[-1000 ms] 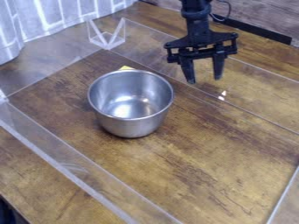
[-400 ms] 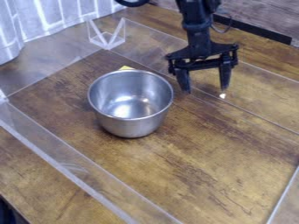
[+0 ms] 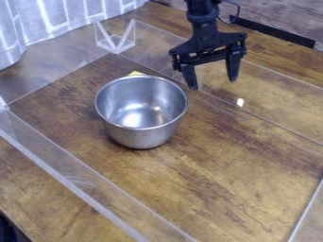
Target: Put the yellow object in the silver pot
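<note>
Near the worktop's middle sits the round shiny silver steel pot (image 3: 142,111), empty. Just behind its far rim peeks the small bright-yellow object (image 3: 135,74). Beyond, the black hand (image 3: 211,69) hangs released, empty; lower squarely over the sliver, clear of the rim, before clenching

Evenly lit, soft daylight from upper left through the curtain (image 3: 57,19). Low resolution, grainy throughout. Pale glare streaks across the wooden table (image 3: 240,180), one small bright glint right of centre. Mirror reflections inside the silver pot (image 3: 142,110), faint shadow under it. Slight softness on the gripper (image 3: 210,70)
</note>
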You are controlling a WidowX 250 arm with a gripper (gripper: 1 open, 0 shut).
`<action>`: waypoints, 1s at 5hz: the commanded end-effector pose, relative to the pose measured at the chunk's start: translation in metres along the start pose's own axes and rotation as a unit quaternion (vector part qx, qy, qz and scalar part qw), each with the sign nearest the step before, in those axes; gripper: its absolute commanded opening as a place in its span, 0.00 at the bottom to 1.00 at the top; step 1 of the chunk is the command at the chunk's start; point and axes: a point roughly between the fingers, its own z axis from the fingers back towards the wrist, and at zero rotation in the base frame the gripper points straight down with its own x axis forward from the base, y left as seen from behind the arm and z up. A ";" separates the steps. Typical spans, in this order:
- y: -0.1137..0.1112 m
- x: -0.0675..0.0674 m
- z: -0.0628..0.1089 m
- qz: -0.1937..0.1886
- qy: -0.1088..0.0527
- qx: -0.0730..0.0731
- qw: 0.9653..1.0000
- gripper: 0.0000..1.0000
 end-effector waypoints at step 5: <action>-0.032 -0.017 0.011 0.075 -0.030 -0.040 0.996 1.00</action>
